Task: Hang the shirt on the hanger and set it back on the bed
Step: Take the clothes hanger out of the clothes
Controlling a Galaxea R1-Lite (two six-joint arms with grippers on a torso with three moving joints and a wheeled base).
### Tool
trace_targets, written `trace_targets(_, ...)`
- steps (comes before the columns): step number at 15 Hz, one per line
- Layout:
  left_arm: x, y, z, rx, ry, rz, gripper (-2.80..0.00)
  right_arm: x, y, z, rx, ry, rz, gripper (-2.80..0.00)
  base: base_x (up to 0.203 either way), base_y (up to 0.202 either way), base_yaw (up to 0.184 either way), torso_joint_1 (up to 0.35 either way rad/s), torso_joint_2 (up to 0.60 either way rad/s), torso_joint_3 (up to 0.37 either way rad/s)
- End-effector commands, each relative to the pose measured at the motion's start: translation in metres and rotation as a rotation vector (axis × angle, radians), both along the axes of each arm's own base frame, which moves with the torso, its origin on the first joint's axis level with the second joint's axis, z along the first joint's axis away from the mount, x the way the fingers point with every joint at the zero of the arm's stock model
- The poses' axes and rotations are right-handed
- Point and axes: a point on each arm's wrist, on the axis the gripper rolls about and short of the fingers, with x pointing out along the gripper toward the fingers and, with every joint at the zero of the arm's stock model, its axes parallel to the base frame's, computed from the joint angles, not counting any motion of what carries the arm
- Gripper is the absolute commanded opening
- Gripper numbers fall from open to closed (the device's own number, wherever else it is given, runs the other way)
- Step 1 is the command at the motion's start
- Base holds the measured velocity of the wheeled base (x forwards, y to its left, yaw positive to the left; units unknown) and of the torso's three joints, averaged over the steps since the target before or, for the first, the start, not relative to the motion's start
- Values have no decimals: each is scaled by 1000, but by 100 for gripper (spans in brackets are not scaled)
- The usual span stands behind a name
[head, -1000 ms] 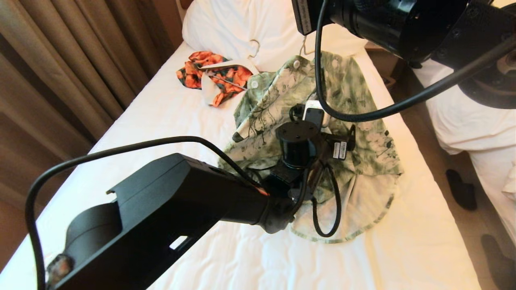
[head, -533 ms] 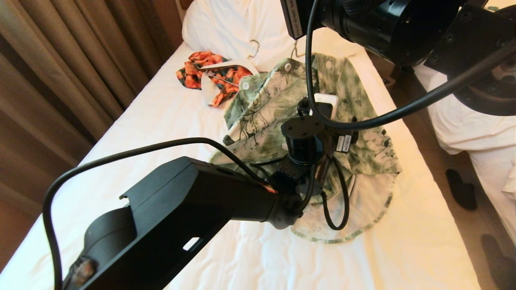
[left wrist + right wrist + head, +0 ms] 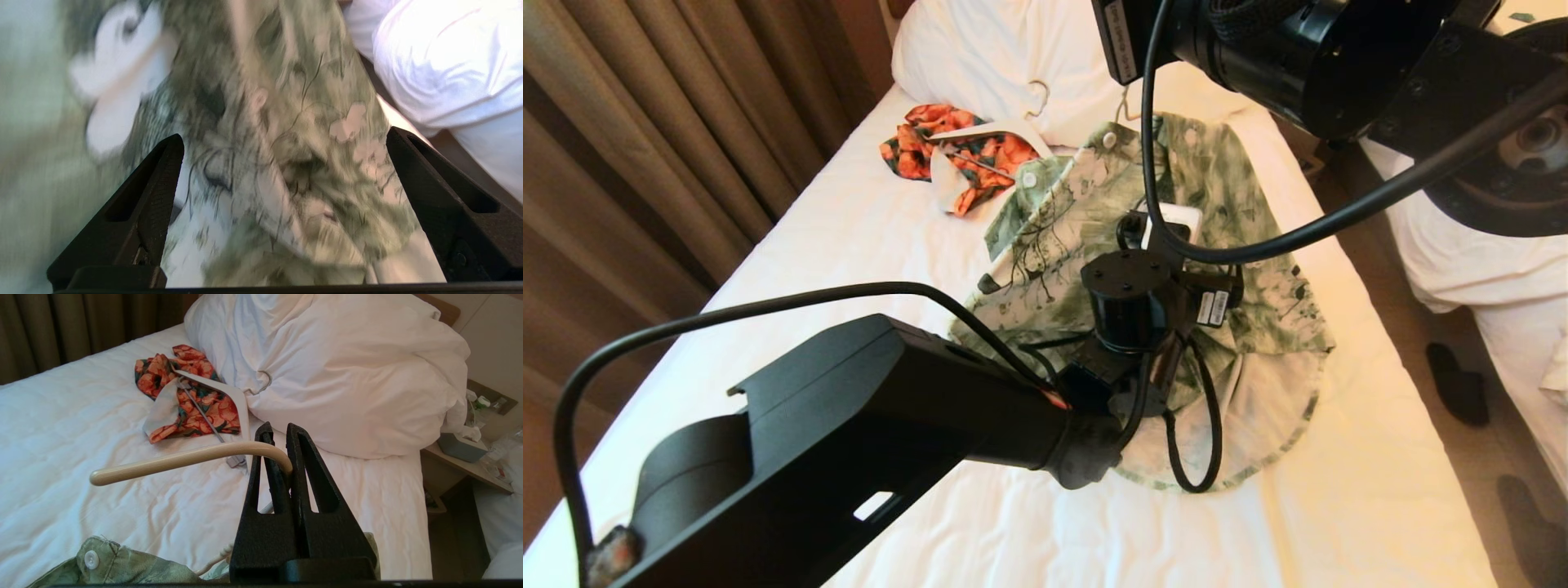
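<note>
Shirt (image 3: 1176, 212), seemingly already on its hanger (image 3: 184, 459), lies spread on the bed (image 3: 849, 245) below the pillow (image 3: 996, 49), the right gripper (image 3: 278, 437) pinching the hanger's hook while the left gripper (image 3: 282, 139) hovers wide open above the fabric, leaving mainly the set-down.

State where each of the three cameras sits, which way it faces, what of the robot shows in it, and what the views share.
Head: high on the robot, facing down at the bed; both black arms show.
Left wrist: behind the open left tool, facing the shirt close up.
Right wrist: behind the right tool, shut on the hanger, facing the pillow.
Shared: the shirt is in all three views; head and right wrist both show the orange garment.
</note>
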Motion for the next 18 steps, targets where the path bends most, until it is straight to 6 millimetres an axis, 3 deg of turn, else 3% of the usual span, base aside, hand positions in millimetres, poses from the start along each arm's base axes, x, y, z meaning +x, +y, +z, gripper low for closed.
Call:
trace_targets(1,4,0,2,-12,-13,10,0,-6,1,3,5,-7,9,-280,0,0,0,0,0,0)
trace_targets(5,22,3,-4,49,-53,61,0,-8,1,4,6,-8,15,-280,0,0,0,0,0,0)
trace_targets(9,24,2,-6,54,-59,66,0,-13,0,8,10,-14,24,-280,0,0,0,0,0,0)
trace_targets(10,25,2,-6,60,-60,67,-280,-13,-1,8,11,-15,24,-280,0,0,0,0,0,0)
trace_targets(18,29,5,0,50,-74,70,-280,-23,0,13,20,-22,45,-280,0,0,0,0,0,0)
